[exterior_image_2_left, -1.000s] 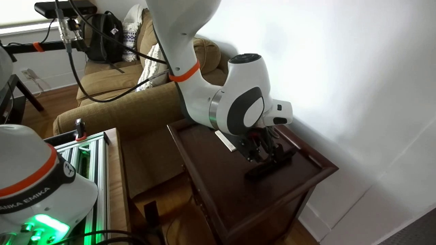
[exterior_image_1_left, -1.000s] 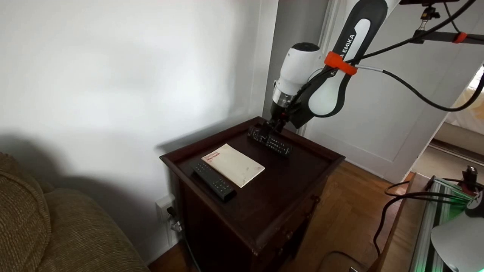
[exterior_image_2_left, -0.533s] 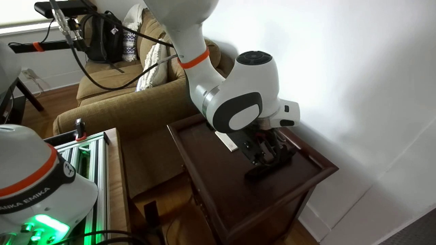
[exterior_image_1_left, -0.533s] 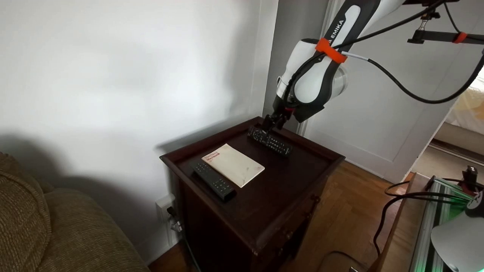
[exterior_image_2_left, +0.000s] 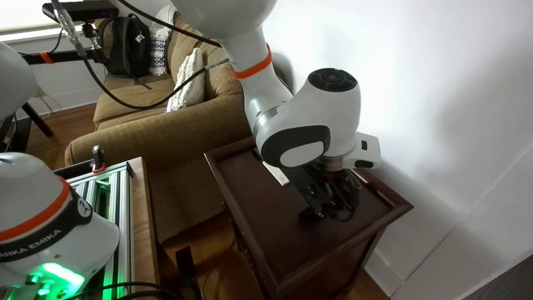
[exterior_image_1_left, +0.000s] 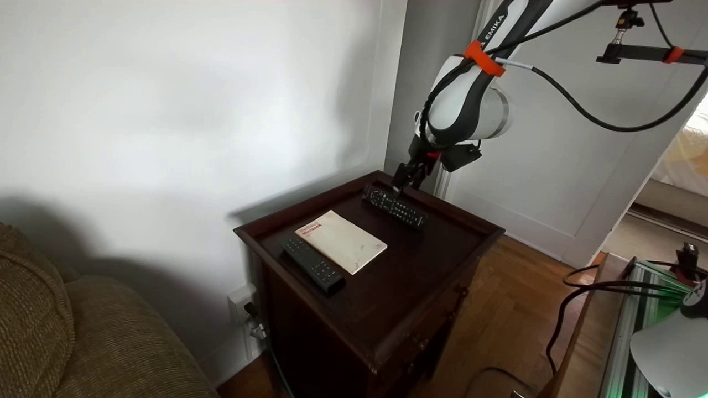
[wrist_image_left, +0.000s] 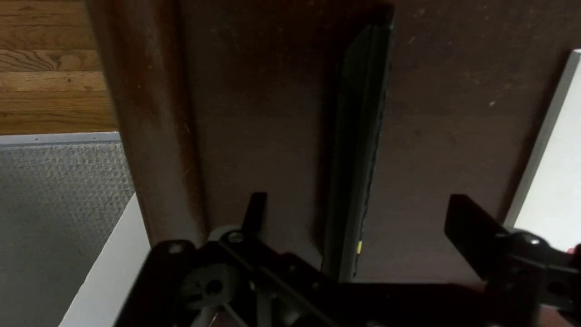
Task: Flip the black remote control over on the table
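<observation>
Gripper (wrist_image_left: 357, 202) wide, nothing held. Remote (wrist_image_left: 356, 136) on the worktop (exterior_image_1_left: 404, 276), in line between the jaws, touching neither; seems propped on a long edge. Long axis crosses the closing line nearly square, so a pinch should suit. Height gap: can't tell. Book (exterior_image_1_left: 341, 241) just past one jaw, second remote (exterior_image_1_left: 312, 265) beyond.

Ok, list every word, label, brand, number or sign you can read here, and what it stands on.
"EMIKA": on the arm, letters before it partly hidden by the orange strap.
"ANKA EMIKA": on the robot base, cut off by the picture's edge.
Round emblem on that base: no readable letters.
Red lettering on the booklet: too blurred.
Button marks on the far remote and the remote beside the booklet: too small.
White mark on the backpack: too blurred.
</observation>
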